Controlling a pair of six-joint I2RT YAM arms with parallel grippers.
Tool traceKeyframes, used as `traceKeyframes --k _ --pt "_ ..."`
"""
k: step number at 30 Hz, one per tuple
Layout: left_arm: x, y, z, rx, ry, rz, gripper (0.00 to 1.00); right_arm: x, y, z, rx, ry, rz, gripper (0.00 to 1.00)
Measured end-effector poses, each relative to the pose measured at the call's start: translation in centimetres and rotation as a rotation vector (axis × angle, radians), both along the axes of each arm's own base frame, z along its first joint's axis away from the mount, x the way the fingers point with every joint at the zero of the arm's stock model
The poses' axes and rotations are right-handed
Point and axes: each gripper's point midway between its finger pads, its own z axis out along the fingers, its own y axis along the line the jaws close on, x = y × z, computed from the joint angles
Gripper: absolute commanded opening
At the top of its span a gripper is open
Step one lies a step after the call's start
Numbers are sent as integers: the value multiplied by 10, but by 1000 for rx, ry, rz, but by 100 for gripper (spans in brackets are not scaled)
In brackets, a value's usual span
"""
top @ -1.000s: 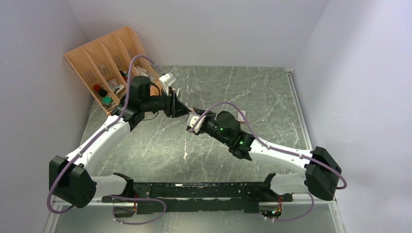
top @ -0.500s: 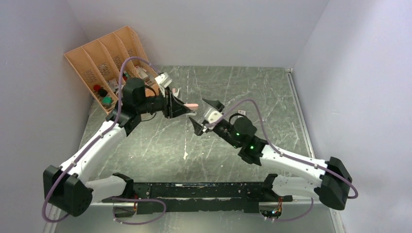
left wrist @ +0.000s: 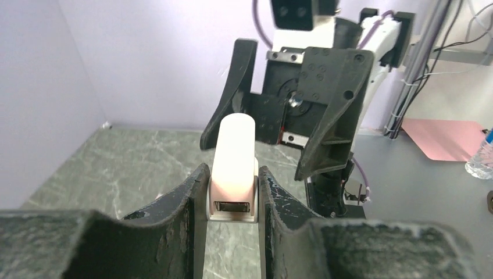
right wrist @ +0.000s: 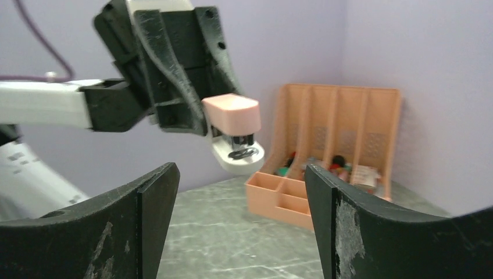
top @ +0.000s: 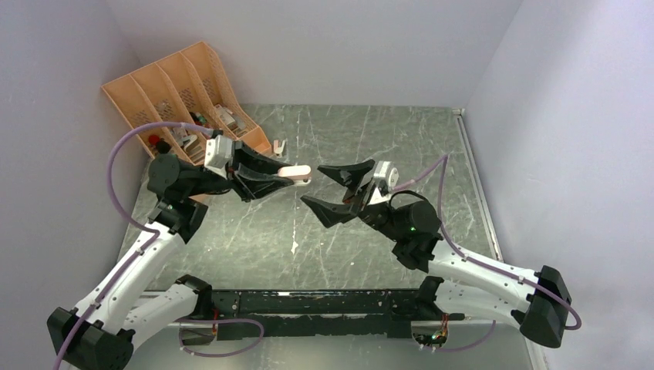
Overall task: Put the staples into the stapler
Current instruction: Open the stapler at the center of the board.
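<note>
A grey marbled desk (top: 401, 146) sits between pale lilac walls (top: 347, 46), with an orange organiser (top: 170, 85) in its far left corner. Above the desk, the left tool (top: 291, 174) is clamped on the pink stapler (left wrist: 234, 157) and holds it in mid-air, nose toward the right tool (top: 311, 183). The right tool's fingers are spread wide, near the stapler but apart from it. A small pale item (top: 279, 146) lies beside the organiser, too small to make out.
</note>
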Motion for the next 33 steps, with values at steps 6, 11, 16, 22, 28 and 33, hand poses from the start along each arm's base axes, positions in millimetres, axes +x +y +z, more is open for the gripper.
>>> traceKeyframes --k 6,11,16,22,28,33 --pt "-19 3 17 -39 -92 -60 7 -25 21 7 -17 -37 182 80" --pt "-25 2 17 -35 -101 -100 7 -37 29 7 -49 -90 251 75" --pt "-31 1 15 -33 -99 -155 7 -38 29 9 -61 -126 249 71" --pt "-38 1 16 -30 -104 -203 7 -37 28 12 -72 -144 236 60" --pt "-41 1 15 -30 -107 -221 7 -37 28 13 -72 -150 233 46" --pt "-42 1 13 -28 -104 -226 7 -37 29 15 -71 -152 238 30"
